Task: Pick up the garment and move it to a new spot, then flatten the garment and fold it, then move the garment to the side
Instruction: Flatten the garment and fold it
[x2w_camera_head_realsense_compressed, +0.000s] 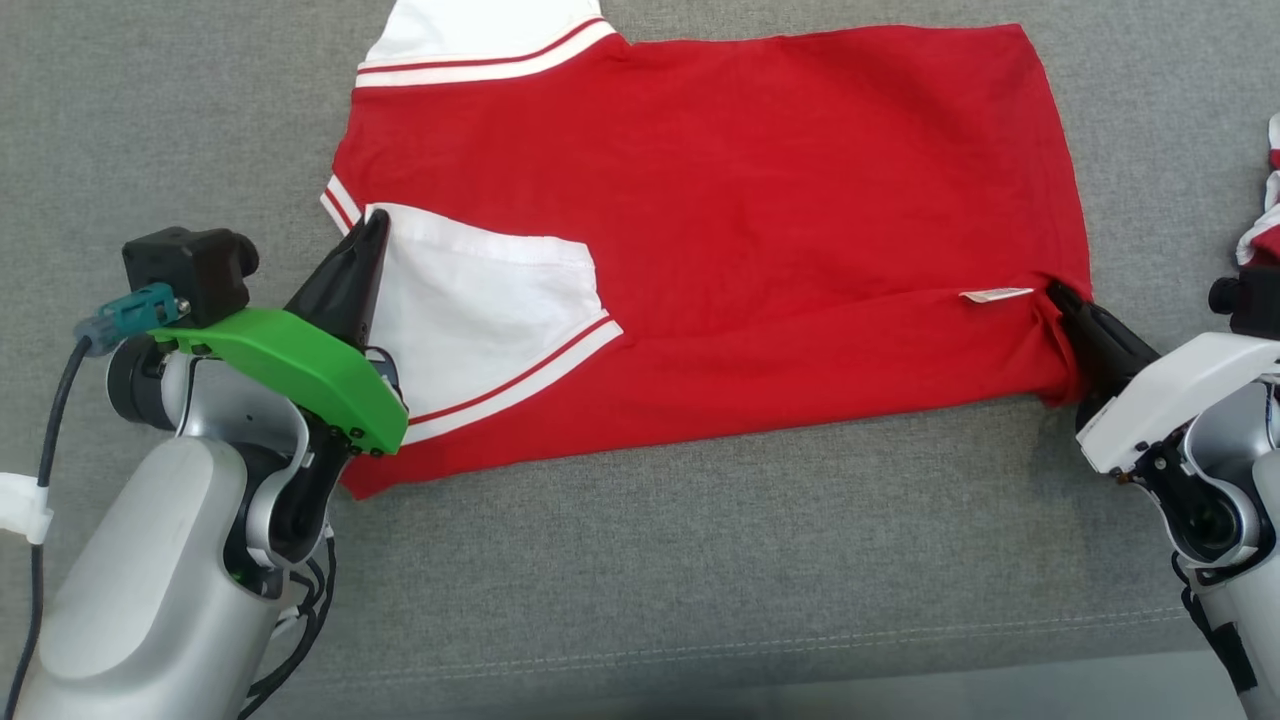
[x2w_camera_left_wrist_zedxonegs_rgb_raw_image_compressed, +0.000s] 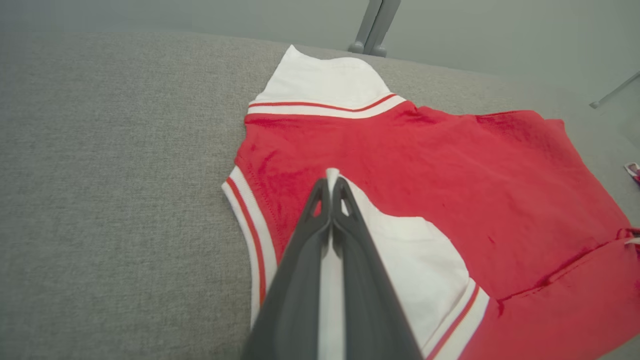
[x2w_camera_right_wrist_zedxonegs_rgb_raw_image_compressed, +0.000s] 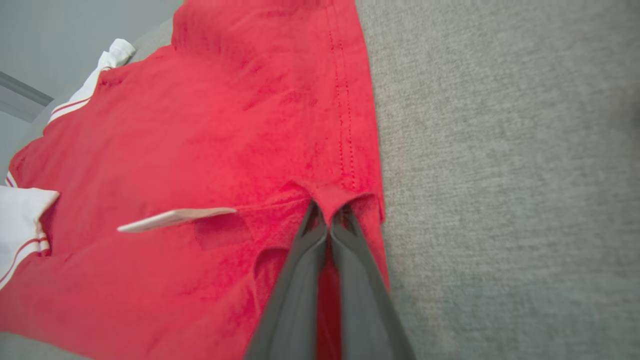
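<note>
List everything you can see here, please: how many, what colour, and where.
garment: one, red with white striped sleeves, spread across the middle of the surface.
label: one, white, on the garment near its right end.
padded surface: one, grey, under everything.
cloth bundle: one, red and white, at the head view's right edge.
left gripper: one, dark fingers, shut on the garment's white sleeve.
right gripper: one, dark fingers, shut on the garment's red hem.

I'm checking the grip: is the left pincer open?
No, the left pincer is shut on the sleeve, with white fabric pinched between its tips.
</note>
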